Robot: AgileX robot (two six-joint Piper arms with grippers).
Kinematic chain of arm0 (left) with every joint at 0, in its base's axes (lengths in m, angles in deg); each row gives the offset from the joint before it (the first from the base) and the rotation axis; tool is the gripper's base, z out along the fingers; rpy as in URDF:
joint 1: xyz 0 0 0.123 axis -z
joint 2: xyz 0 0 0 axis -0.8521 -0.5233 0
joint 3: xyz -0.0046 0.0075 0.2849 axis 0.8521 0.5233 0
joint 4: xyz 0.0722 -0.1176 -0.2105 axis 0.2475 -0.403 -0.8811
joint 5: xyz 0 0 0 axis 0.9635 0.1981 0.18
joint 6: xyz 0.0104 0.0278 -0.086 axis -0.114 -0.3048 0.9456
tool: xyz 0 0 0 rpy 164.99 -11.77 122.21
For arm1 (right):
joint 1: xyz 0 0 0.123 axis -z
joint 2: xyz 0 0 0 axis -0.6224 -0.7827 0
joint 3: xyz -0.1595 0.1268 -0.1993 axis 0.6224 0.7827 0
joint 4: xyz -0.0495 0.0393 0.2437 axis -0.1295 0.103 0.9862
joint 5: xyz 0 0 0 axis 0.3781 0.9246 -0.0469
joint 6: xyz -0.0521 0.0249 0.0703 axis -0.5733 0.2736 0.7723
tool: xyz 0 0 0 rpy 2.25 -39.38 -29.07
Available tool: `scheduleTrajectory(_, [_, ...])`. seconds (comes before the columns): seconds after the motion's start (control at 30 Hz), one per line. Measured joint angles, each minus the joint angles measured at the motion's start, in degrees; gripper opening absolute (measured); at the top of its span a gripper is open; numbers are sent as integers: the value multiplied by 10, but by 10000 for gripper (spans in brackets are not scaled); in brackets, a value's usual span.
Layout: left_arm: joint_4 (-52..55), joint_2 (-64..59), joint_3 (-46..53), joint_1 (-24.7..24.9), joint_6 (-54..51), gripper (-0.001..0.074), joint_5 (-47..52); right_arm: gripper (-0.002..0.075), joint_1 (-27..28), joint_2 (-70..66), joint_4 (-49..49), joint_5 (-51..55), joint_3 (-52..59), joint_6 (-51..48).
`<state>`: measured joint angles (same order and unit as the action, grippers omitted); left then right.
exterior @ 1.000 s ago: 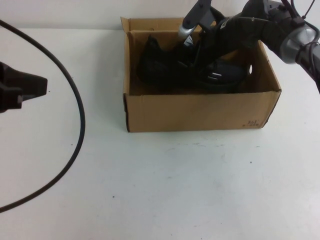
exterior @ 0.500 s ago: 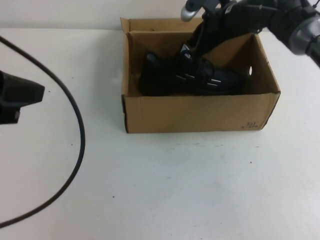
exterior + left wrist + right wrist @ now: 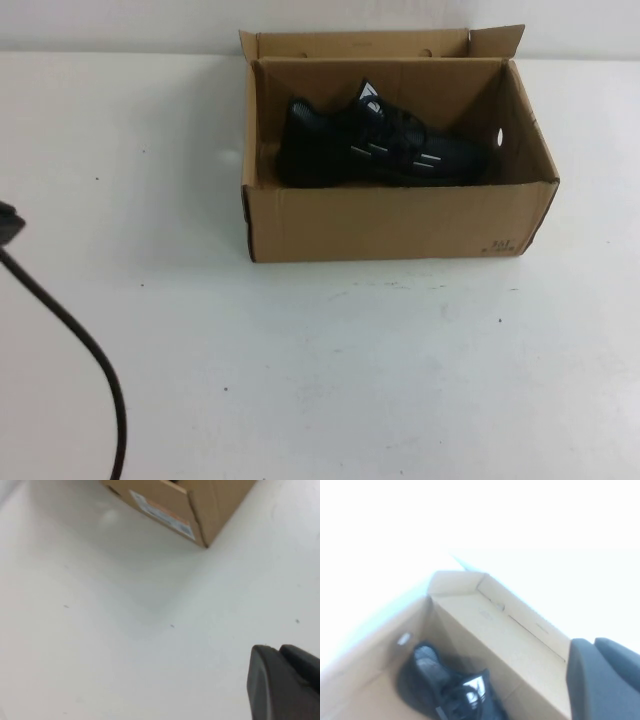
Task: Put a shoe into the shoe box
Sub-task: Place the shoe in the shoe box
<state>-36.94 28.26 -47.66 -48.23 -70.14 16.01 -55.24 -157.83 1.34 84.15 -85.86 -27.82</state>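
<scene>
The black shoe lies on its sole inside the brown shoe box, toe toward the right, with nothing touching it. The right wrist view looks down into the box at the shoe. My right gripper is above the box's back edge, shut and empty; it is out of the high view. My left gripper is shut and empty over bare table, apart from a corner of the box. Only a dark tip of it shows in the high view, at the left edge.
A black cable curves across the white table at the front left. The box's back flaps stand open. The box has a white label on one side.
My right arm has lifted out of the box and left the high view, leaving the shoe inside. My left gripper has pulled back to the left edge.
</scene>
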Motion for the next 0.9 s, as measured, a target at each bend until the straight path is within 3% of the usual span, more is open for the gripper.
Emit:
scheduleTrajectory(0.1, [31, 47, 11, 29, 66, -1, -40, -15, 14, 60, 0, 56, -3, 54])
scheduleTrajectory(0.27, [66, 135, 84, 35, 190, -1, -136, -15, 22, 156, 2, 132, -1, 97])
scheduleTrajectory(0.43, [57, 200, 195, 35, 274, -1, -249, -15, 22, 262, 11, 121, 64, 102])
scheduleTrajectory(0.63, [10, 225, 311, 35, 299, -1, -348, -15, 22, 415, -3, 22, 279, 102])
scheduleTrajectory(0.9, [-39, 227, 349, 35, 303, -1, -405, -15, 22, 660, -7, -231, 724, 102])
